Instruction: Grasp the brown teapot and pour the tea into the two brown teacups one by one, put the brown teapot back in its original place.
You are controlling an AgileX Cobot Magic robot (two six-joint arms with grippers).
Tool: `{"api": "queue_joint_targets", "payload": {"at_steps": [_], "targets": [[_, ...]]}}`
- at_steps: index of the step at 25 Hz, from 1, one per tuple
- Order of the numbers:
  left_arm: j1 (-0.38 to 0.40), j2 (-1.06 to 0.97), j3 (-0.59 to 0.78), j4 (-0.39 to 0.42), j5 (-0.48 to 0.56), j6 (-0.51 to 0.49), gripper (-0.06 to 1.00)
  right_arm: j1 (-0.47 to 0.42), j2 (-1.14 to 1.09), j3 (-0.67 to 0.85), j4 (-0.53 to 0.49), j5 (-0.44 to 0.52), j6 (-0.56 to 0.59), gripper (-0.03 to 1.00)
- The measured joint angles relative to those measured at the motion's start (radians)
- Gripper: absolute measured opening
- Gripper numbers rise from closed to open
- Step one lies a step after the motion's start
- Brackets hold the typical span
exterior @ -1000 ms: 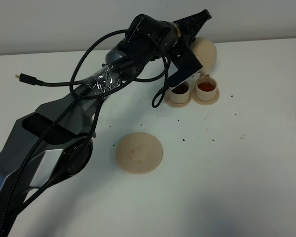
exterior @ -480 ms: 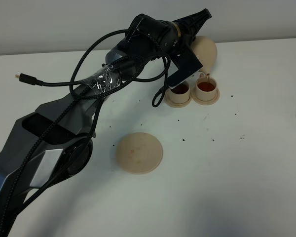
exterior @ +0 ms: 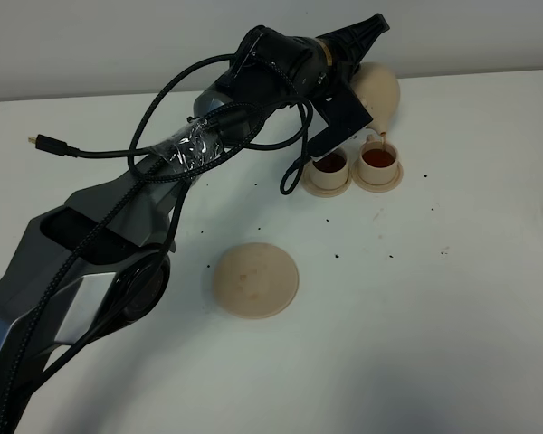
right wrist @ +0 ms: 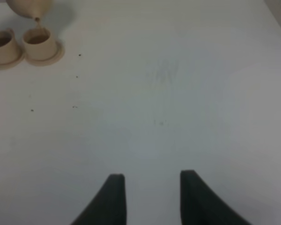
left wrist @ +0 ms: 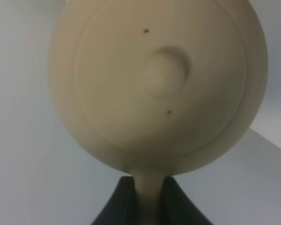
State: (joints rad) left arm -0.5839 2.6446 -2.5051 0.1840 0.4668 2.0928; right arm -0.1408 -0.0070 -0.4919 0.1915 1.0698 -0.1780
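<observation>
My left gripper (exterior: 355, 56) is shut on the handle of the brown teapot (exterior: 378, 94), held tilted at the far side of the table with its spout down over the right teacup (exterior: 378, 162). Tea runs from the spout into that cup. The left teacup (exterior: 329, 168) beside it also holds tea. Each cup stands on a small saucer. In the left wrist view the teapot's lid (left wrist: 165, 75) fills the frame and the fingers (left wrist: 118, 206) grip the handle. The flat saucer plate (exterior: 255, 279) lies bare near the table's middle. My right gripper (right wrist: 152, 197) is open and empty, and its view shows both cups (right wrist: 39, 42).
The left arm (exterior: 118, 244) reaches diagonally from the near left across the table, with black cables looping off it and a loose plug (exterior: 50, 145) at the far left. Small dark specks are scattered on the white table (exterior: 452, 298) around the cups.
The teapot has stayed tilted over the right cup and keeps pouring, with barely any shift. The arm has held its place.
</observation>
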Motion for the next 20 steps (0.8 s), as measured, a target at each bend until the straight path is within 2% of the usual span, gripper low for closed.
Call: {"api": "queue_joint_targets", "payload": {"at_steps": [20], "targets": [[0.000, 0.000, 0.000, -0.002, 0.000, 0.000, 0.15, 0.000, 0.000, 0.000, 0.000, 0.000, -0.001, 0.31]]}}
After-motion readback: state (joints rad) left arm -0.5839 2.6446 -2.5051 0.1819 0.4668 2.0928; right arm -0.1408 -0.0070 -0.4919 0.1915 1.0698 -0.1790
